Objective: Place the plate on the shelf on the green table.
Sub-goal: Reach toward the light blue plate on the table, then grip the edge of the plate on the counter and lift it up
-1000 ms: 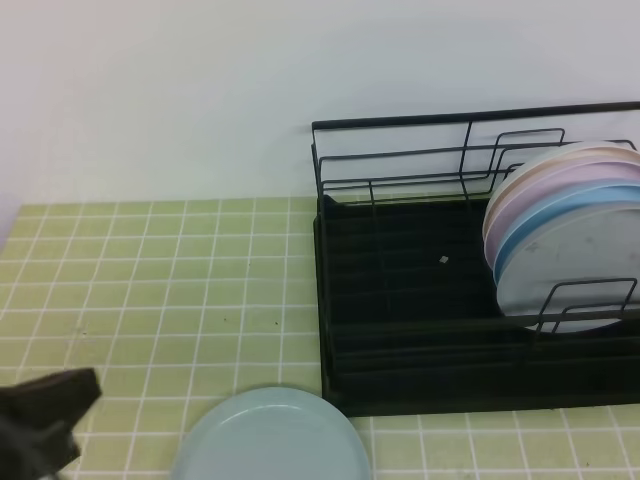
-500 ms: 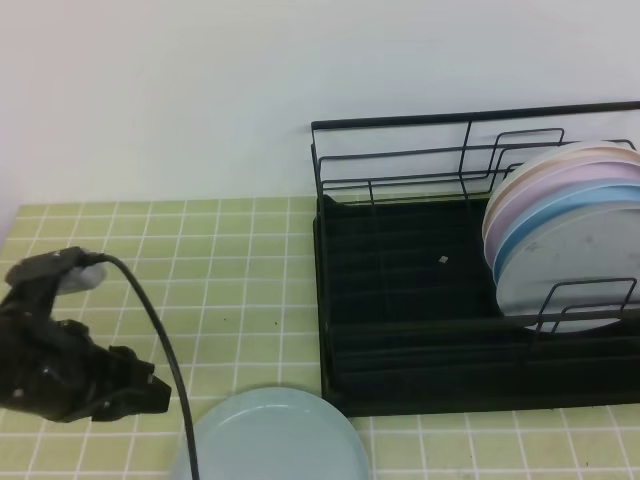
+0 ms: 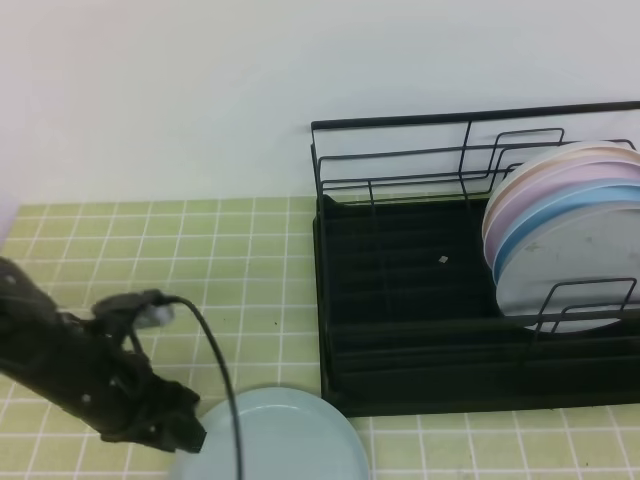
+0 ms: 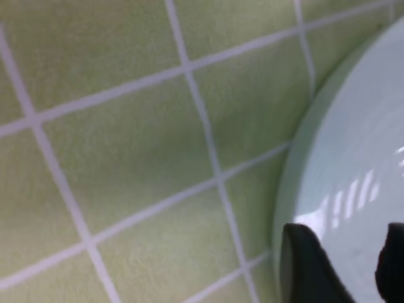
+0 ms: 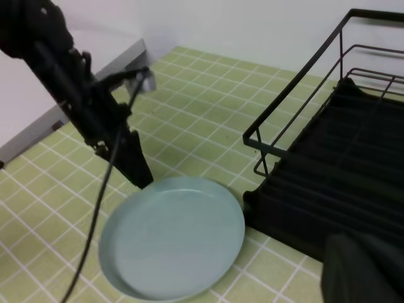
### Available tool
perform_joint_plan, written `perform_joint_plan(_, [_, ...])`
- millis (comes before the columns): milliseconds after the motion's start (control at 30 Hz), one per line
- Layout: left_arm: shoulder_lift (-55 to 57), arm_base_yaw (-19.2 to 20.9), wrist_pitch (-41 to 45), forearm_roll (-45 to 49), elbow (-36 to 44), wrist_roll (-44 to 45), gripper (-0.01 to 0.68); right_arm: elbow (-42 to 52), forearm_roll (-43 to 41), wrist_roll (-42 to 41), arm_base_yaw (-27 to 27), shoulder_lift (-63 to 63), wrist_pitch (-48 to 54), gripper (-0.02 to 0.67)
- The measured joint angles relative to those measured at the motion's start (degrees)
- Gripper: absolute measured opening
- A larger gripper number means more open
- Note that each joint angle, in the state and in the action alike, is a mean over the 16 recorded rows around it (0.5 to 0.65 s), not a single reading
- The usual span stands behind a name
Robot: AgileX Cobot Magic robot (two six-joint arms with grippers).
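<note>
Pale mint plate [image 5: 173, 243] flat on the green table [image 3: 200, 260], just left of the front corner of the shelf [image 3: 420, 330], near but apart from it in the right wrist view; lower part of the plate cut off by the frame edge in the exterior high view. Left gripper [image 3: 185, 435] down at the plate's left rim, arm slanting in from the left with a black cable looping over it; in the left wrist view, two dark fingertips [image 4: 303, 265] parted over the plate's inner surface just inside the rim, nothing between them, contact with the plate not clear. Right gripper [image 5: 363, 271] only a dark blurred shape at the lower corner of its own view, above the shelf's front edge; opening impossible to tell. Several plates [image 3: 565, 235] standing upright in the shelf's right end, among the wire dividers.
</note>
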Motion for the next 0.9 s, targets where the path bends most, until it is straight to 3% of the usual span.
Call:
perform_joint_plan(333, [1.86, -3.71, -3.37, 3.91, -0.21, -1.56, 0.244, 0.0, 0.34, -0.01, 0.0, 0.0, 0.36, -0.002])
perform_joint_plan(900, [4.92, -3.95, -5.01, 3.86, -0.21, -1.69, 0.24, 0.04, 0.14, 0.01, 0.0, 0.0, 0.39, -0.003])
